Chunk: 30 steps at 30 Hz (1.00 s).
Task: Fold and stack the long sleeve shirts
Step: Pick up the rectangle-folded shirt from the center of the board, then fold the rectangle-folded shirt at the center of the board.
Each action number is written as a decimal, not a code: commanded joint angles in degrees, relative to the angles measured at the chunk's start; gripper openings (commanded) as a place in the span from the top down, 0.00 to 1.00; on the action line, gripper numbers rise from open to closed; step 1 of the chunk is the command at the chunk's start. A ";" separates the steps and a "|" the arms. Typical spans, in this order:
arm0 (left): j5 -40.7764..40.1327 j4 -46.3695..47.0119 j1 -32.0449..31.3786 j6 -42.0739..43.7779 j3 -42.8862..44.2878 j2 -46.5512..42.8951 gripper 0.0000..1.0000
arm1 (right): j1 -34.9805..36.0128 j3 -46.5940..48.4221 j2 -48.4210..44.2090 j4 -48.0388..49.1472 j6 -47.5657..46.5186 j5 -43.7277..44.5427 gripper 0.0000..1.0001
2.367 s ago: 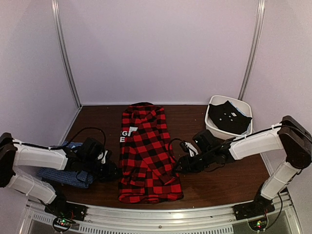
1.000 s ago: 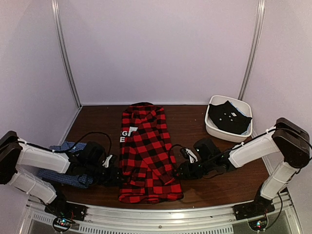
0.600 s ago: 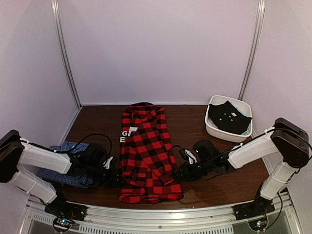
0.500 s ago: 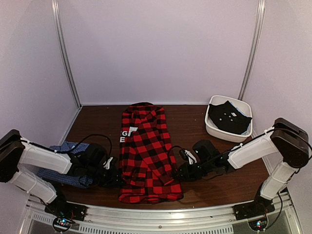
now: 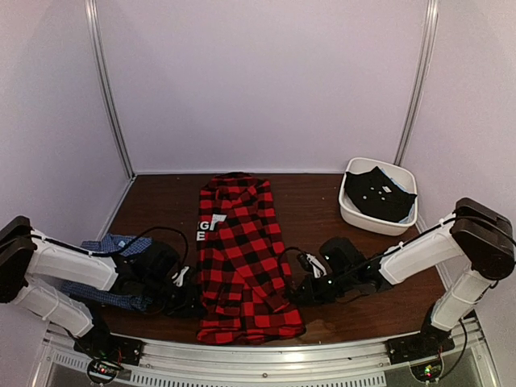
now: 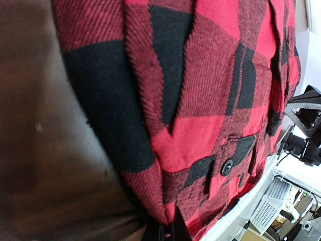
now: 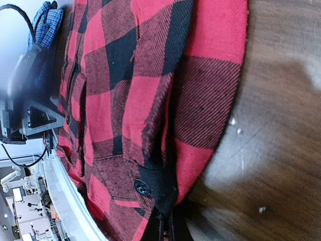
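The red-and-black plaid shirt (image 5: 246, 258) lies lengthwise on the brown table, folded into a narrow strip, with white lettering on its left side. My left gripper (image 5: 196, 305) is shut on the shirt's left edge near the hem; the left wrist view shows plaid cloth (image 6: 200, 75) pinched in the left gripper (image 6: 168, 232). My right gripper (image 5: 297, 292) is shut on the right edge near the hem. In the right wrist view a black fold of the shirt (image 7: 140, 75) is caught in the right gripper (image 7: 165, 226). The blue check shirt (image 5: 105, 246) lies folded at the left, partly under my left arm.
A white bin (image 5: 407, 181) at the back right holds a black garment (image 5: 377, 193). The metal rail (image 5: 266, 351) along the near table edge runs just below the shirt's hem. Pale walls close in the back and both sides.
Both grippers have shut on the plaid shirt's side edges near the hem. Both have drawn slightly toward the near edge, and the shirt has slid a little that way.
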 commanded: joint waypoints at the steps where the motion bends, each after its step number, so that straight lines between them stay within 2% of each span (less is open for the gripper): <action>1: -1.03 -6.31 -1.62 -1.18 -0.69 -4.84 1.00 | 1.40 -1.96 -4.74 0.42 1.48 0.72 1.00; 10: -2.21 -10.52 -0.90 -0.73 1.35 -11.13 1.00 | 0.84 2.89 -7.72 -4.36 0.36 0.97 1.00; 17: 1.22 -12.17 7.69 3.75 6.48 -11.37 1.00 | -4.14 9.94 -5.36 -5.42 -1.28 -2.77 1.00; 23: 6.77 -8.33 16.50 9.74 14.05 -2.14 1.00 | -8.69 20.05 3.54 -3.74 -1.26 -5.93 1.00; 30: 6.89 -1.53 22.83 12.81 22.18 12.86 1.00 | -14.30 30.48 16.81 -2.59 -2.29 -5.55 1.00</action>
